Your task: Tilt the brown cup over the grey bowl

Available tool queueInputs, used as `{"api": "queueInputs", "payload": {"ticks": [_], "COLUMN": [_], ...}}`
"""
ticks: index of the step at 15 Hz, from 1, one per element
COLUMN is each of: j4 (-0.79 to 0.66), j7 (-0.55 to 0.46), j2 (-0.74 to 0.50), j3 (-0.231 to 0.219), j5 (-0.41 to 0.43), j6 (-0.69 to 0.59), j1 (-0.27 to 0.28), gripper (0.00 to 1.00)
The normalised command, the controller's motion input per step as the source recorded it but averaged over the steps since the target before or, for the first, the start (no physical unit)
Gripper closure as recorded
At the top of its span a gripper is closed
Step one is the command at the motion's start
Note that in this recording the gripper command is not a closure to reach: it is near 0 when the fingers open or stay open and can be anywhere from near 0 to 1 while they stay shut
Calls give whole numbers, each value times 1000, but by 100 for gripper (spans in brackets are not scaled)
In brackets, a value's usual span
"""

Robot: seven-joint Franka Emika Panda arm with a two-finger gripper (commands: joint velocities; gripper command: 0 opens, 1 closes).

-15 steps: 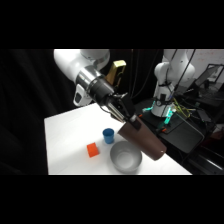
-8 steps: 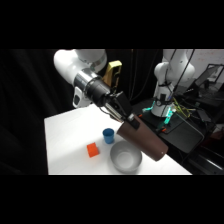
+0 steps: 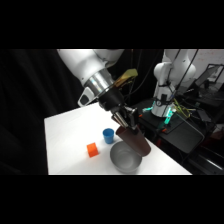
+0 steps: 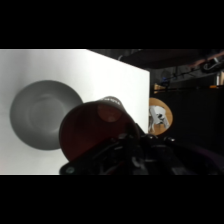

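The claw (image 3: 125, 121) is clamped on the brown cup (image 3: 134, 140) and holds it in the air, just above the far rim of the grey bowl (image 3: 124, 158), which lies below the claw and a little toward the camera of the side view. To do this step well, I think the wrist should turn slowly, so that the open mouth of the cup comes over the middle of the bowl and not over its edge, and the grip should stay firm, because a smooth tapered cup can slip when it leans. The cup is already tilted: its long axis runs slanted, from the claw down and away. In the wrist view its open mouth (image 4: 92, 130) faces the camera, with the bowl (image 4: 37, 112) beside it on the white worktop (image 4: 115, 80). Farther out from the claw stand a blue cup (image 3: 108, 135) and an orange block (image 3: 92, 149).
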Motion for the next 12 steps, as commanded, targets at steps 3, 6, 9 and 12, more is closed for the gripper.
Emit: {"api": "queueInputs", "payload": {"ticks": [3, 6, 9, 12], "j4": [-213, -145, -119, -94], "j7": [162, 193, 304, 489], "j2": [-275, -175, -95, -29], "j3": [-106, -127, -125, -120], "j5": [-558, -478, -390, -380], "j6": [375, 451, 512, 482], "j1": [-59, -107, -104, -49], "gripper": [14, 14, 14, 14]}}
